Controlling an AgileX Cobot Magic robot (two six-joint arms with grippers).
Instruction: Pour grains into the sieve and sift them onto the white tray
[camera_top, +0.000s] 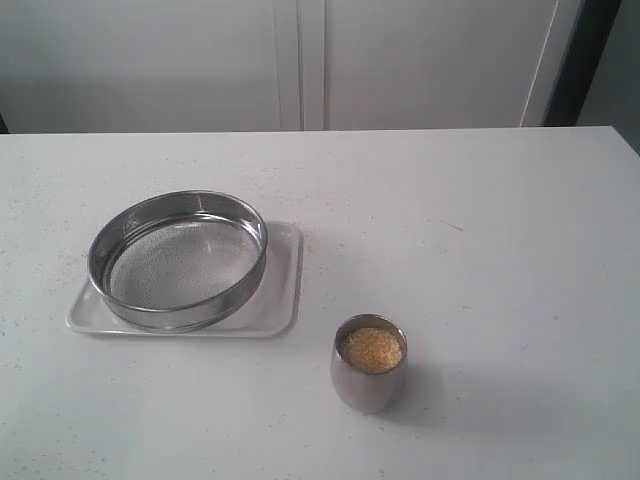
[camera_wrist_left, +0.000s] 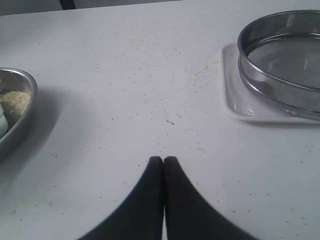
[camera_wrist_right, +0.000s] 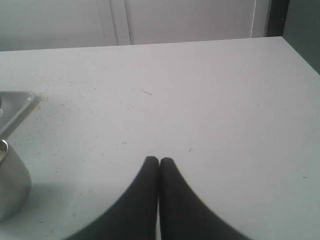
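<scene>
One sieve (camera_top: 178, 262), one tray (camera_top: 283, 292), one cup (camera_top: 367, 386)

Left end effector (camera_wrist_left: 163, 159), right end effector (camera_wrist_right: 159, 160), black, tapered

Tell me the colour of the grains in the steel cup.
Golden-yellow grains, seen best in the exterior view.

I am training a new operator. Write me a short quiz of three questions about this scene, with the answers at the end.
1. True or false: the sieve stands on the white tray.
2. In the exterior view, where are the grains? A: in the sieve. B: in the steel cup. C: spread on the white tray.
3. Fill in the missing word: the left gripper and the right gripper are both ____ and hold nothing.

Key: 1 true; 2 B; 3 shut.
</scene>
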